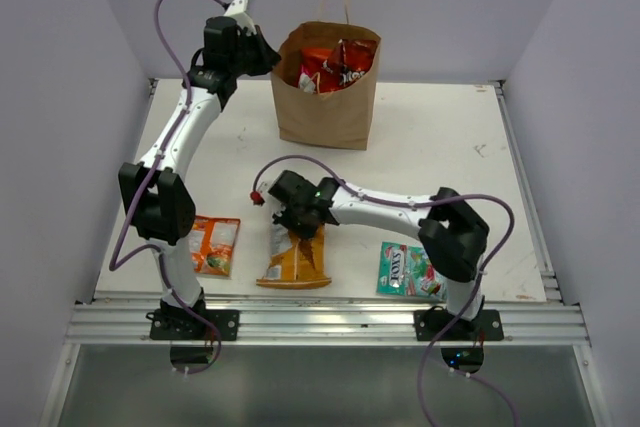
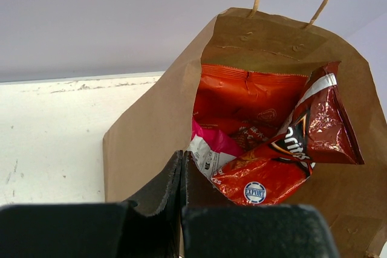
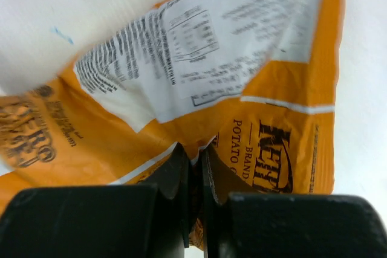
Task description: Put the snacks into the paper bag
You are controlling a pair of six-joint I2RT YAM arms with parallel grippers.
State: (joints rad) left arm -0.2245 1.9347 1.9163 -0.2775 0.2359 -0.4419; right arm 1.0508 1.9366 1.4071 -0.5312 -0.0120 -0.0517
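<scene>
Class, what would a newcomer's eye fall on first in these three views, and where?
The brown paper bag stands at the far side of the table, with a red packet and a Doritos packet showing inside. Near the front edge, the right gripper is pinching the yellow-orange packet.

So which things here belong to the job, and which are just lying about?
Job: paper bag, its rim in the left end effector; inside it, red packet, Doritos packet, pink-silver packet; yellow-orange packet in the right end effector; small orange packet; teal-green packet.
Just there: purple cables, metal rail.
</scene>
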